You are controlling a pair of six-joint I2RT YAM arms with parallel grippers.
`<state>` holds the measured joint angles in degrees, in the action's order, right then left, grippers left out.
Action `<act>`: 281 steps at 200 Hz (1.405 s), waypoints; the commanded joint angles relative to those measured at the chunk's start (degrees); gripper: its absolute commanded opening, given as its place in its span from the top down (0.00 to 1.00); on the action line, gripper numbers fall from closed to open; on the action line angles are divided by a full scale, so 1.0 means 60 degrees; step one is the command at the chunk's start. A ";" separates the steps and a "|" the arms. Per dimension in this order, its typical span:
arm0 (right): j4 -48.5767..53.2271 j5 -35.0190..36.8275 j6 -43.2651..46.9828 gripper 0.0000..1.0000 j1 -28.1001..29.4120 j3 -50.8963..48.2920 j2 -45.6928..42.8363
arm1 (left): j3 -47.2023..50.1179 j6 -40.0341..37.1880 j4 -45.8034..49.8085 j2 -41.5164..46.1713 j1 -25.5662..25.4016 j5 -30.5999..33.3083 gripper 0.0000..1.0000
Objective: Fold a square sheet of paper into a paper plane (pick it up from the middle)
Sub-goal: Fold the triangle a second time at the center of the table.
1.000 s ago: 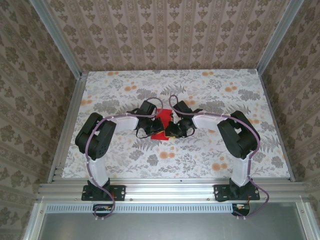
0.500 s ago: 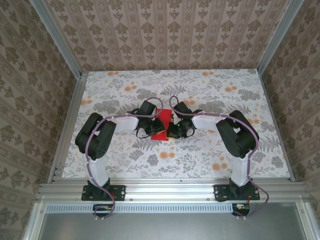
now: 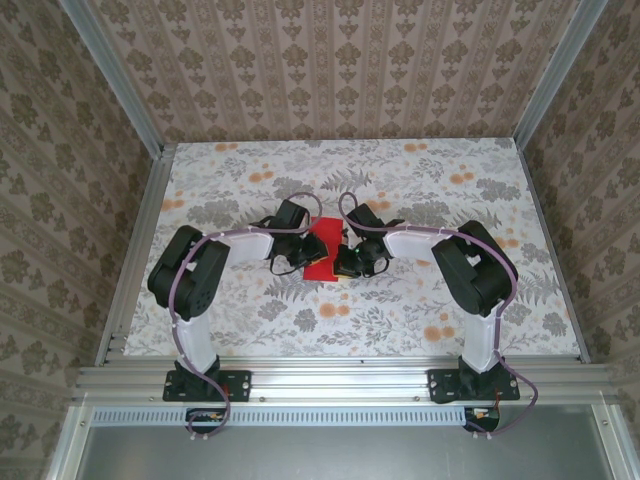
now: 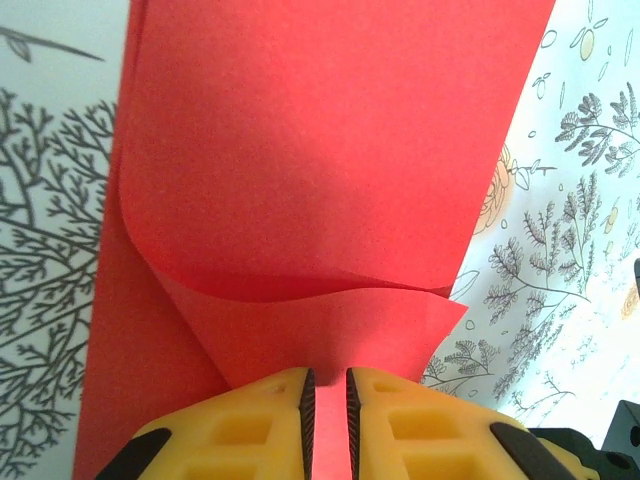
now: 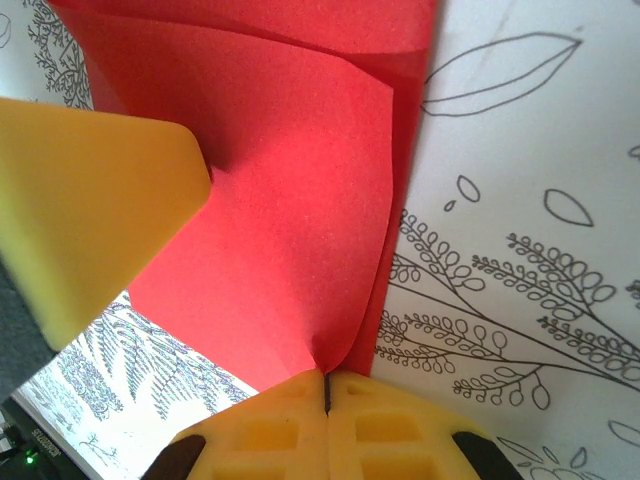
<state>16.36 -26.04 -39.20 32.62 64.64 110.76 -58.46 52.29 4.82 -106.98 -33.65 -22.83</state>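
Found both arms reaching inward from near rail. Noted left gripper (image 3: 301, 262) and right gripper (image 3: 343, 264) facing each other at mid-table, w/ the square sheet of paper (image 3: 322, 248) between them. Confirmed sheet red, partly folded, resting approx. centre of floral table (image 3: 430, 320).

Left wrist view:
- Saw yellow fingers (image 4: 250, 430) of left gripper (image 4: 327, 380) low in frame, parted by a narrow slot w/ red showing through it.
- Not pressed together. Could not confirm any pinch on the sheet.
- Beyond tips, noted a raised flap of sheet (image 4: 320, 150) w/ curved near edge, over a flat layer running to far edge of frame.
- Saw table print (image 4: 570, 200) on both sides.

Right wrist view:
- Saw right gripper (image 5: 327, 382) closed tight, w/ seam between fingers (image 5: 400, 430) reduced to a thin dark line.
- Found a fold of sheet (image 5: 290, 220) pinched in that seam, fanning up and away from it.
- Noted a second yellow pad (image 5: 90, 200) at left, tip against the flap.
- Saw leaf-print table (image 5: 520, 250) beyond, to the right.
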 commanded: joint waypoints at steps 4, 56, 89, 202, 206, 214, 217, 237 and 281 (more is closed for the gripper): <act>0.0705 0.0339 0.0117 0.93 -0.0032 -0.0141 0.0320 | 0.0058 -0.0098 0.0249 0.0018 0.0144 0.0432 0.81; 0.0757 0.0340 0.0123 0.91 -0.0046 -0.0099 0.0256 | -0.0151 -0.0263 0.1006 -0.0213 0.0203 0.0831 0.85; 0.0789 0.0501 0.0190 0.83 -0.0046 0.0175 -0.0344 | -0.0071 -0.0219 0.1185 -0.0333 0.0147 0.0831 0.87; 0.1454 0.0931 0.1137 0.83 0.0756 0.1568 -0.0018 | -0.0015 -0.0014 0.1253 -0.0459 -0.0061 0.0861 0.88; 0.1449 0.0865 0.1140 0.83 0.0759 0.1633 0.0073 | -0.0019 -0.0015 0.1262 -0.0466 -0.0061 0.0861 0.88; 0.1477 0.0786 0.1127 0.83 0.0760 0.1751 0.0230 | -0.0028 -0.0011 0.1256 -0.0466 -0.0061 0.0853 0.88; 0.1488 0.0767 0.1139 0.83 0.0759 0.1795 0.0290 | -0.0026 -0.0012 0.1258 -0.0466 -0.0061 0.0847 0.88; 0.1536 0.0694 0.1171 0.83 0.0759 0.1969 0.0594 | -0.0019 0.0015 0.1232 -0.0465 -0.0061 0.0832 0.88; 0.1434 0.0460 0.0951 0.85 0.0451 0.1407 0.0686 | -0.0001 0.0024 0.1233 -0.0466 -0.0046 0.0846 0.88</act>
<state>24.38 -22.52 -32.97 36.71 75.11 113.36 -58.98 52.29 7.38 -107.15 -33.67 -20.05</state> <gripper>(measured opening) 0.155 0.118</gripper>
